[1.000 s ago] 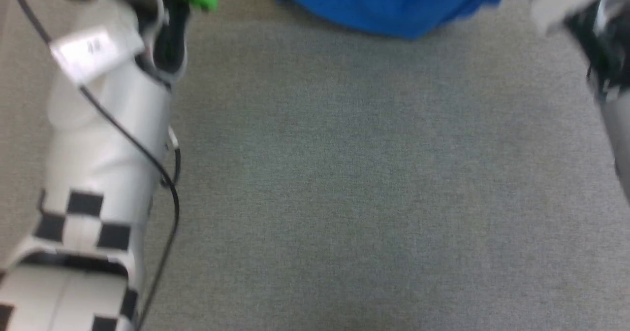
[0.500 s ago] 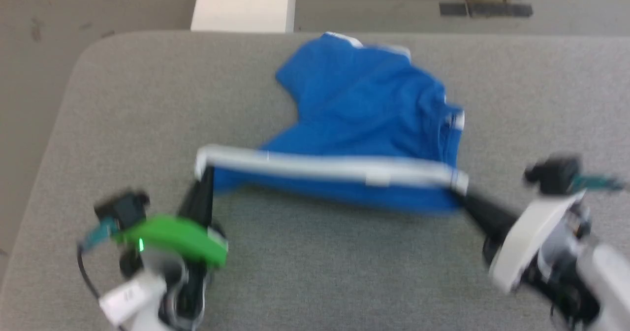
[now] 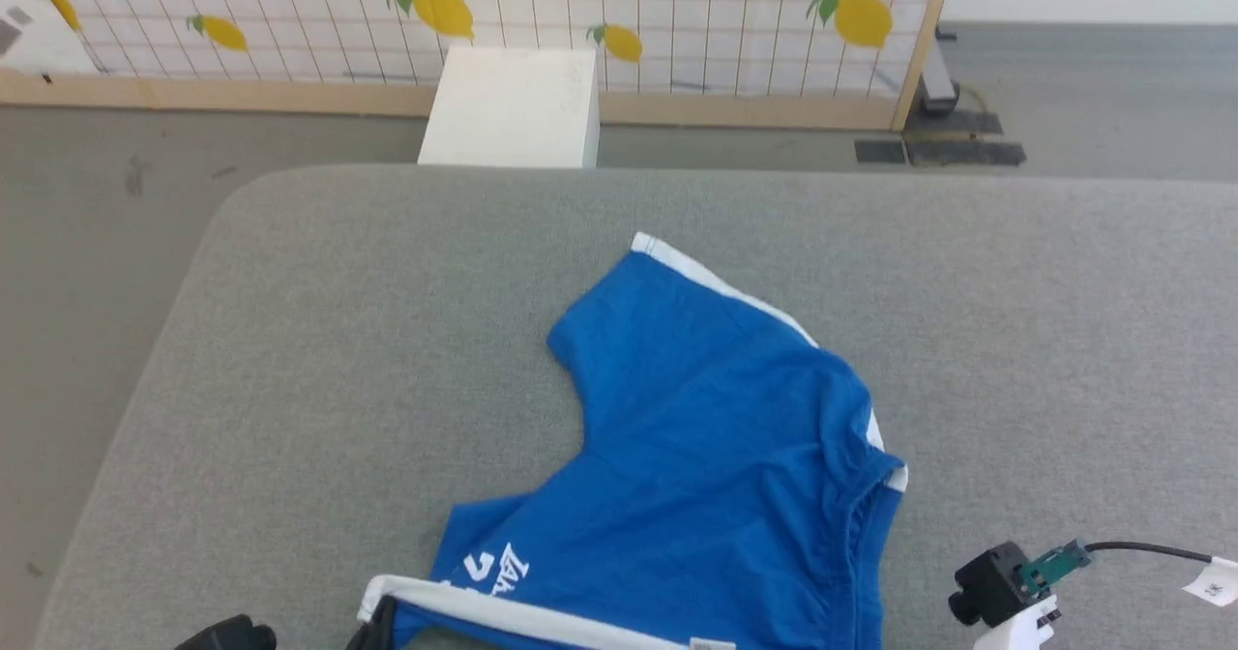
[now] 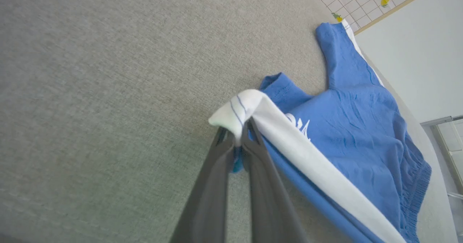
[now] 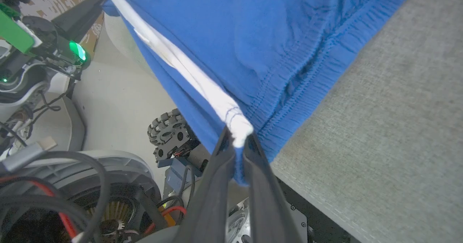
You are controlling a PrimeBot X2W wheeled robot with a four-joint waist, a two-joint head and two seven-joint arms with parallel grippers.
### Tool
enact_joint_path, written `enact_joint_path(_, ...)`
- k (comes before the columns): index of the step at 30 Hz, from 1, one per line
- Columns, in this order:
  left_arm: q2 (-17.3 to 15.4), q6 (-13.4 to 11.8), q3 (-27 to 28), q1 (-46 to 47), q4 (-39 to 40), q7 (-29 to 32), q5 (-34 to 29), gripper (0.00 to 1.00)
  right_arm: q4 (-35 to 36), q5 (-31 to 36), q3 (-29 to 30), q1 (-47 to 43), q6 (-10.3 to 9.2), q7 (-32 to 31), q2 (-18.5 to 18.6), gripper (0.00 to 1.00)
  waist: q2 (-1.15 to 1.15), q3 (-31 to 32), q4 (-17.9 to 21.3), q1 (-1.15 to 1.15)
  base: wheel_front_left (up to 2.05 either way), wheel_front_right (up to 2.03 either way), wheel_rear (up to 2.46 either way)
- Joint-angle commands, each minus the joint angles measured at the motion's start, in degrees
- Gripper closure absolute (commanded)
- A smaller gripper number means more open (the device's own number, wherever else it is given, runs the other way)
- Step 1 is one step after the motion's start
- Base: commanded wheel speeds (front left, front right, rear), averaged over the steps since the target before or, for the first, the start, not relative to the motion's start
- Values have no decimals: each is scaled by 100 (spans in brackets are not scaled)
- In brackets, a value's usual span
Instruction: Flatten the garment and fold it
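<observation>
At table (image 3: 290, 340) edge: L pincer (image 4: 237, 140) & R pincer (image 5: 237, 141) tight on white-stripe ends of garment (image 3: 716, 457).

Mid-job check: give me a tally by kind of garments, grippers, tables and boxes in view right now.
garment: 1
grippers: 2, the left gripper and the right gripper, each shut on the garment's white stripe
table: 1
white box: 1
Total: 5

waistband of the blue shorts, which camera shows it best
Right wrist view: the waistband runs close and sharp, its gathers plain, ending near where the right gripper pinches the shorts. Left wrist view has it far off at its right edge; head view has it small, low right.
</observation>
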State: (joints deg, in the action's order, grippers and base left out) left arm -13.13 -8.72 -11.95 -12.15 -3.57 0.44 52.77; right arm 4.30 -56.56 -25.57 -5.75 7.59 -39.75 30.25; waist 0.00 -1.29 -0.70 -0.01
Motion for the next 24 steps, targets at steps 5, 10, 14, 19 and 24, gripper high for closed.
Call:
enact_joint_path(5,-163,-65,126,169,417,-36,-11,100,227,383,607,-9,-10,-33,-369,100,0,77,22,1,0,0,0)
enact_joint_path(10,-180,18,-45,1151,397,121,-181,100,332,818,1161,245,-10,-8,-775,100,0,-173,145,1,0,0,0)
enact_joint_path(14,-74,166,-155,2079,34,184,-231,100,296,1151,1487,517,-10,-5,-1057,100,0,-461,281,1,0,0,0)
enact_joint_path(19,119,382,-377,3372,-880,307,-341,100,297,1380,1755,858,-10,1,-1405,100,0,-875,433,1,0,0,0)
enact_joint_path(24,239,568,-552,4423,-1750,413,-469,100,255,1454,1913,1186,-10,89,-1571,100,0,-1317,622,1,0,0,0)
